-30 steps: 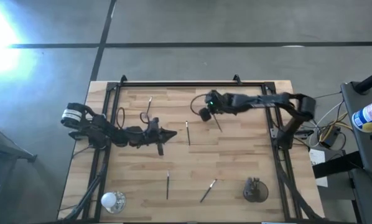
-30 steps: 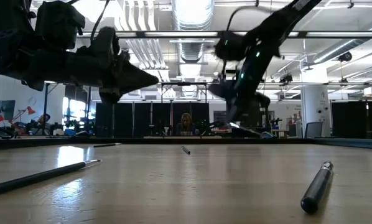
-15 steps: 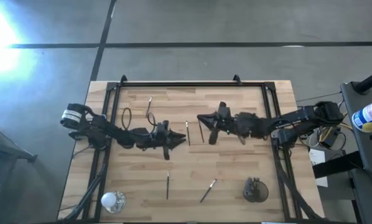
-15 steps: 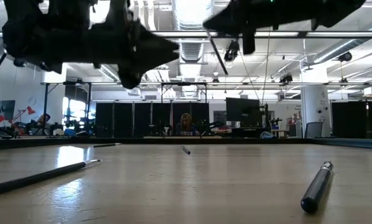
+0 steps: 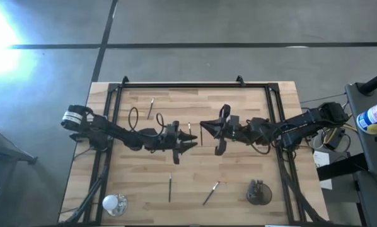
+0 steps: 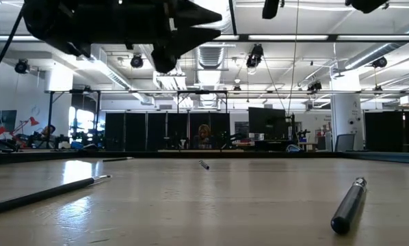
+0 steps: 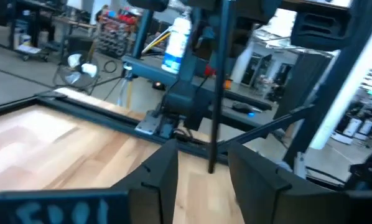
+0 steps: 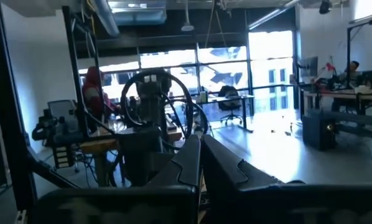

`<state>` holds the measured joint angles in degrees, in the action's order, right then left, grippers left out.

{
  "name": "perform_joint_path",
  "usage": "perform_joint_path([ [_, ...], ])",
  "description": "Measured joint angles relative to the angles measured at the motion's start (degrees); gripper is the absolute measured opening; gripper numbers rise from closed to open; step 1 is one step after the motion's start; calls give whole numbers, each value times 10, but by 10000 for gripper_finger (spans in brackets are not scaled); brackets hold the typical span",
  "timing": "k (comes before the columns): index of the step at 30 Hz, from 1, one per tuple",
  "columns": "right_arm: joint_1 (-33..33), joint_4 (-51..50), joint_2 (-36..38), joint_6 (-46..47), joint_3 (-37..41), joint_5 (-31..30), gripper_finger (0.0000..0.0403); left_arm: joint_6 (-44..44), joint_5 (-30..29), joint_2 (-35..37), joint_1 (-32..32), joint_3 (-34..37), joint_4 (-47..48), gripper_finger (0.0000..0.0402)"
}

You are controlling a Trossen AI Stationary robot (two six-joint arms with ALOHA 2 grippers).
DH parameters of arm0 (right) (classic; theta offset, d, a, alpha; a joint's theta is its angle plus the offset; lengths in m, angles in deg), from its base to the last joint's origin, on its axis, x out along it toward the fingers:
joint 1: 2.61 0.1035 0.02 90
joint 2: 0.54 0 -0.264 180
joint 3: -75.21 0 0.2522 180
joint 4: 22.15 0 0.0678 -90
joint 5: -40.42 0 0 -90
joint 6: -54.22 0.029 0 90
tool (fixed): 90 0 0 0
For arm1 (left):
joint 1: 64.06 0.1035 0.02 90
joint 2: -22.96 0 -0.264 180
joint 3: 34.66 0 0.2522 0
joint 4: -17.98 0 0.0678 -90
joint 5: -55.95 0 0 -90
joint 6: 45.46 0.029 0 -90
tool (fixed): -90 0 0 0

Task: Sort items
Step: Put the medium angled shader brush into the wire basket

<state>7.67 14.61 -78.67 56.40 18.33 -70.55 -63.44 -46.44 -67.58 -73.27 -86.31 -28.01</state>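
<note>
Sorting looks barely begun: sticks lie scattered on the table (image 5: 239, 170), none visibly grouped. The right gripper (image 5: 204, 124), fingers pinched together, holds a stick (image 5: 201, 133) above the table's middle, hanging roughly upright, tip down. The left gripper (image 5: 193, 142), just beside it, has its fingers apart just short of the stick, perhaps to take it. Another stick (image 5: 169, 187) lies near the front edge, pointing front-to-back.

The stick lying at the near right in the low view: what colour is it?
Dark stick, nearly black, with a pale silvery tip; the low view shows it best.
</note>
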Motion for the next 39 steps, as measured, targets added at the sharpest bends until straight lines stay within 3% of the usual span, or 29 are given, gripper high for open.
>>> perform_joint_path([
  [19, 0, 56, 0, -20, -5, 32, 8, 49, 52, -2, 0, -65, 45, 126],
  [23, 0, 56, 0, -19, -5, 32, 8, 54, 54, -10, 1, -74, 47, 100],
  [29, 0, 56, 0, -15, -5, 37, 8, 59, 51, -15, 1, -72, 47, 14],
  [34, 0, 27, 8, 10, -5, 27, 12, 62, 49, -15, 2, -70, 50, 9],
  [39, 0, -78, 52, 35, -6, 16, 47, 61, 44, -14, 2, -68, 60, 7],
])
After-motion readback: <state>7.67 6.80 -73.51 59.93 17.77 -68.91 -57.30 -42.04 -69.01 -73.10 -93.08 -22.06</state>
